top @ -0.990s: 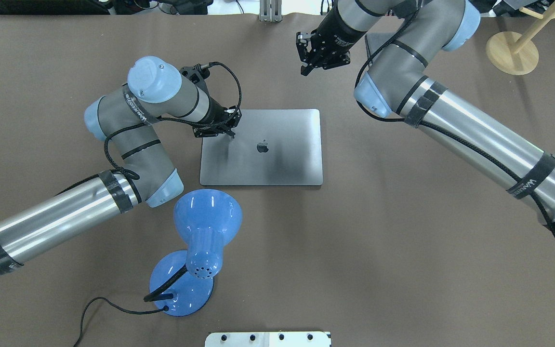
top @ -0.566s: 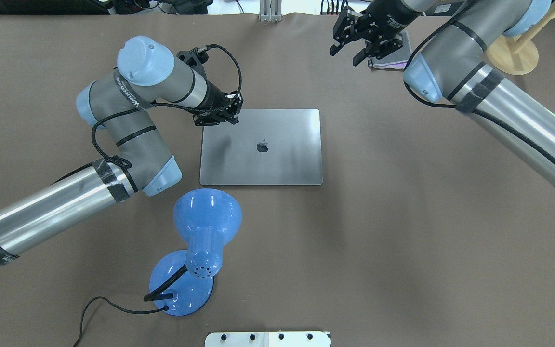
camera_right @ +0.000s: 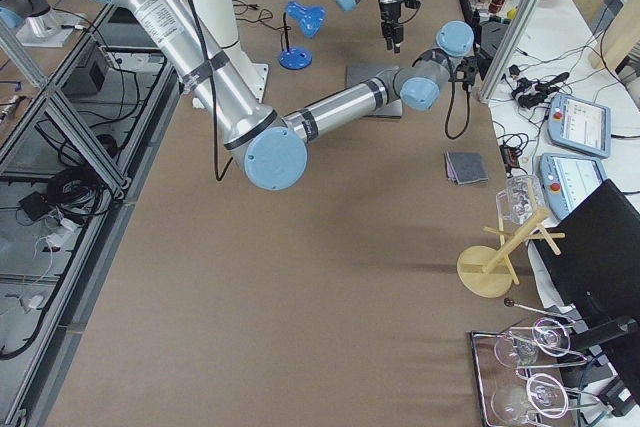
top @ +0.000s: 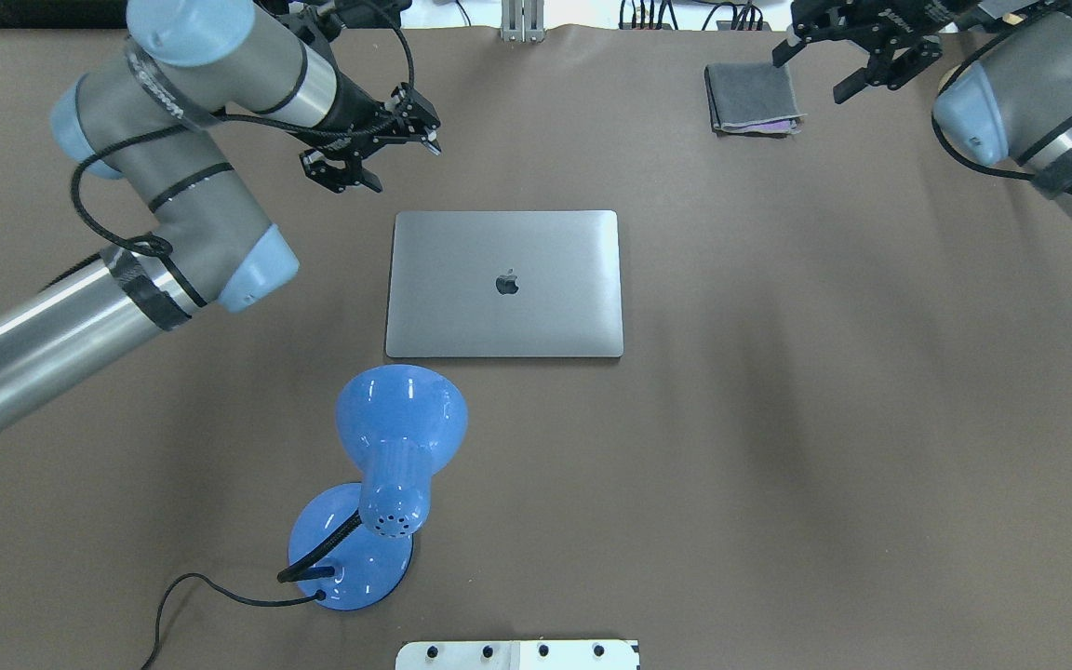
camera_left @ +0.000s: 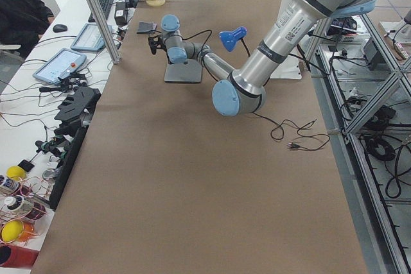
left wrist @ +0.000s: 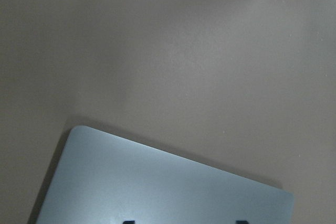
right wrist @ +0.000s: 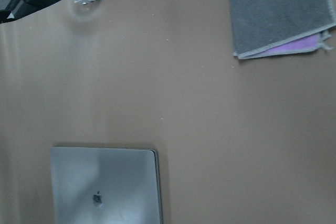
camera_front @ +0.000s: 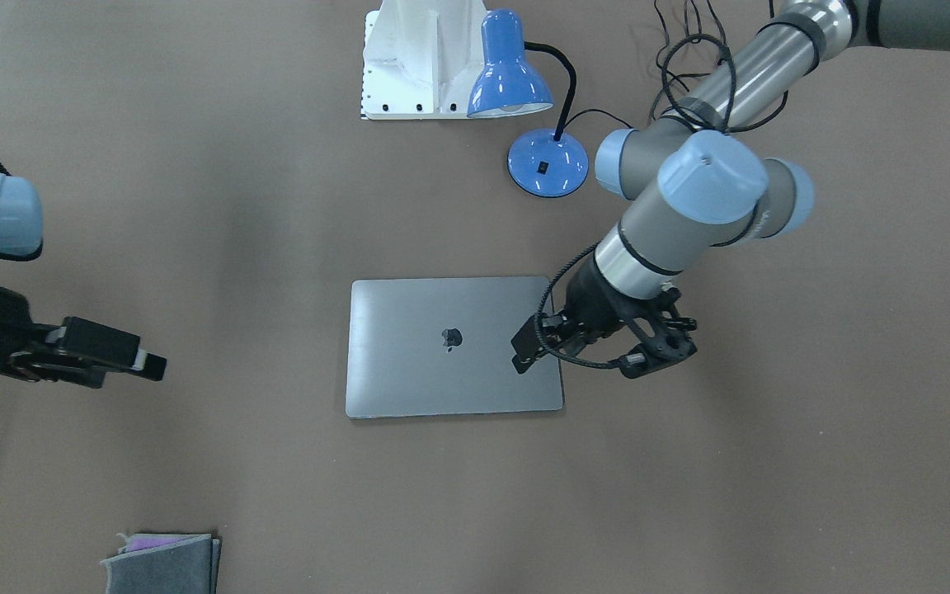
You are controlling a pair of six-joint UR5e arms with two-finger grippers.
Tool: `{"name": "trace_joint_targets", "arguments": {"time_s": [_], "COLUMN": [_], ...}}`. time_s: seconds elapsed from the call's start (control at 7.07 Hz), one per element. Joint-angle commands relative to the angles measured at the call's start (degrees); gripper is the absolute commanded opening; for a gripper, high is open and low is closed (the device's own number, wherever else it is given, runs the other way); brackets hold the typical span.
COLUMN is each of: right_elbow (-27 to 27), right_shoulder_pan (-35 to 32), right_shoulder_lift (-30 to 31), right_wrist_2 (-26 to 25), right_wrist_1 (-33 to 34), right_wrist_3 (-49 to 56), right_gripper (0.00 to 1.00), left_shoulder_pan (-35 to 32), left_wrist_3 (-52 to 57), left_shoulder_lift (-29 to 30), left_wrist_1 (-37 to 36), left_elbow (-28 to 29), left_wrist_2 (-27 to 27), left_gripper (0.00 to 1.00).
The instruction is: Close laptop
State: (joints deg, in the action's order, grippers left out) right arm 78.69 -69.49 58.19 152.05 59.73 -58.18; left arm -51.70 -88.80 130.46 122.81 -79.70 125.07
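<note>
Laptop (top: pixel 503 307): pos. mid-table (top: pixel 778 419), lid flat on base, logo up. No gap shows at any edge in the overhead or front-facing view, so the closing step is judged complete. Neighbours: blue lamp (top: pixel 401 409) near the robot-side edge, apart; folded cloth (top: pixel 752 96) well apart, far R. Handling (est.): rigid metal shell, no flex, moderate wt. Lid finish is smooth, so pads would prob. slide rather than bite. Glass screen sits beneath, hence low force, no point loads, no impact. Do not pinch. If reseating is req'd, press straight down w/ one fingertip on the lid near the free edge, mid-span or a corner, away from the hinge; the base should hold on the table under its own wt. Orientation: long axis runs L–R across the table, parallel to the robot-side edge; short axis runs toward/away from the robot. Logo top points away from the robot, so the opening edge is prob. the far one and the hinge on the robot side. Hinge not visible; treat as inference. L gripper (top: pixel 385 149): jaws apart, nothing held, in the air near the far-L corner, clear of the lid; the wrist cam looks down on that corner. R gripper (top: pixel 810 74): jaws apart, empty, far R beside the cloth, well apart from the laptop.
</note>
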Motion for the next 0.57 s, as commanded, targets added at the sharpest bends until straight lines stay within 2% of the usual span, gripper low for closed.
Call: {"name": "trace_joint_targets", "arguments": {"time_s": [0.0, 0.14, 0.28, 0.42], "right_elbow": [3.9, 5.3, 5.6, 5.7], "right_shoulder_pan": [-3.4, -4.5, -5.0, -6.3], "right_shoulder_lift": [11.6, 18.2, 23.7, 25.6], "right_wrist_2": [0.0, -4.3, -12.5, -19.4], "right_wrist_1": [0.0, 0.0, 0.3, 6.2], "right_wrist_3": [9.0, 16.9, 28.2, 40.0], "right_gripper": [1.00, 1.00, 1.00, 1.00], "left_shoulder_pan": [-10.2, -13.2, -15.9, -18.5], "left_wrist_3": [7.1, 11.7, 15.0, 18.6], "left_shoulder_lift": [-8.1, -11.6, -14.8, -16.3], "left_wrist_1": [-1.5, -1.5, -1.5, -1.5], "left_elbow": [-5.3, -7.4, -9.1, -9.9], "left_wrist_2": [8.8, 9.6, 9.7, 10.4], "left_gripper": [0.99, 0.99, 0.99, 0.99]}}
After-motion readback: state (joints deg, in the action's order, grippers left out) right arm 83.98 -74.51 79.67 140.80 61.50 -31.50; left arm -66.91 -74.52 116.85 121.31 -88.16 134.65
